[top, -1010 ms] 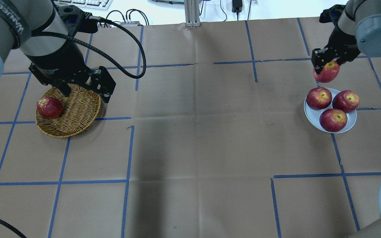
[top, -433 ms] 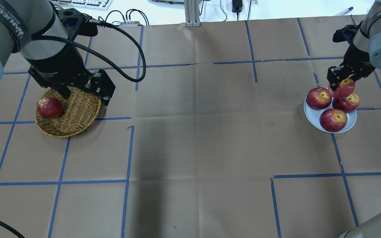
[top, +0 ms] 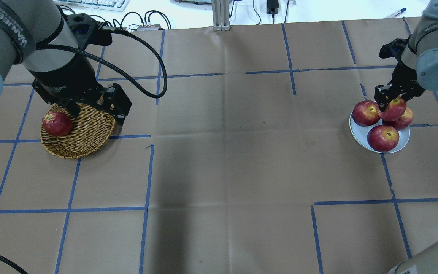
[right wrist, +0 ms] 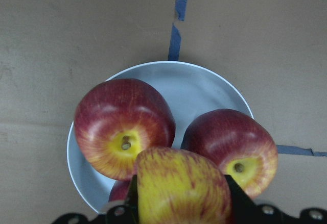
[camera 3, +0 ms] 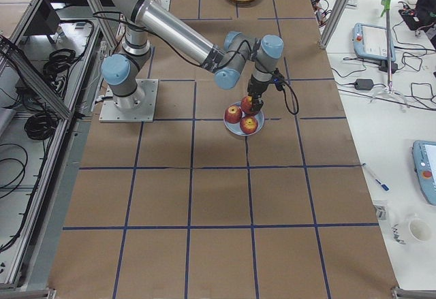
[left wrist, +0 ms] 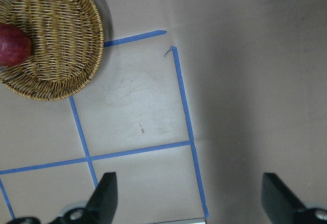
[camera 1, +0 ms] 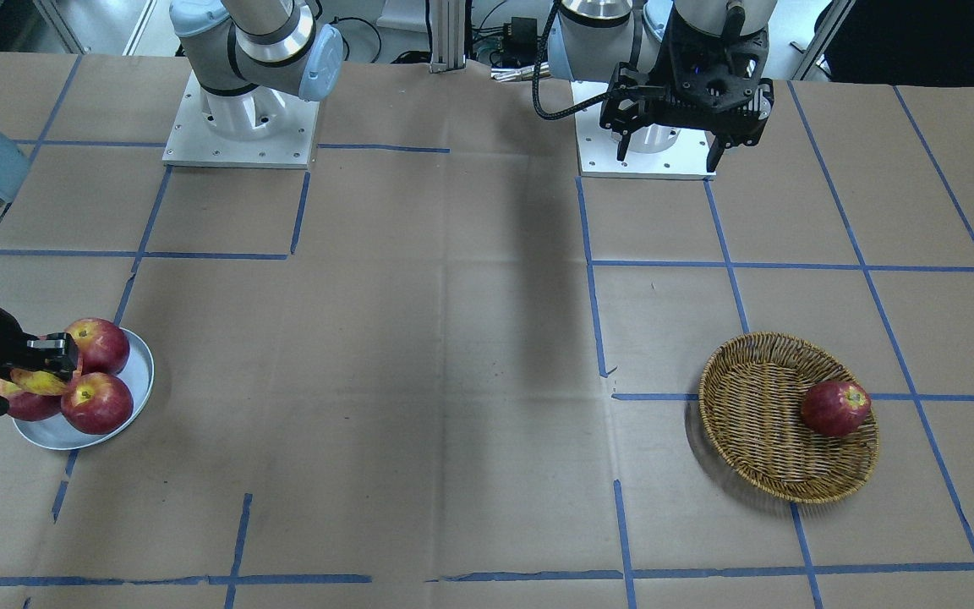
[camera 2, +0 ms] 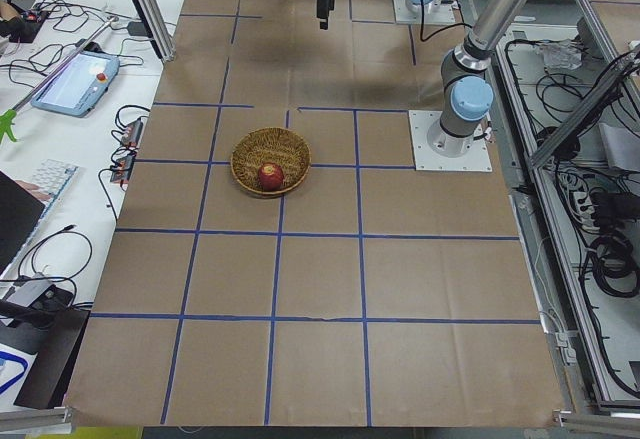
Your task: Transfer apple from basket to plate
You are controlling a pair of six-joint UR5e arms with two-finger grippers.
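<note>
Brown paper (top: 219,160) covers the whole table, squared off with blue tape lines (top: 69,209). Over at the right end three dark red apples huddle close: an inner apple (top: 364,113) toward the table's middle, a front apple (top: 383,138) in plain sight, and a half-hidden apple (top: 406,121). At the left end sits a lone red apple (top: 56,123). Past the far edge are a white keyboard (top: 97,3), black cables (top: 148,17) and an aluminium post (top: 221,15). A pen (camera 3: 376,177) and a white mug (camera 3: 415,229) lie on the side bench (camera 3: 409,142).
</note>
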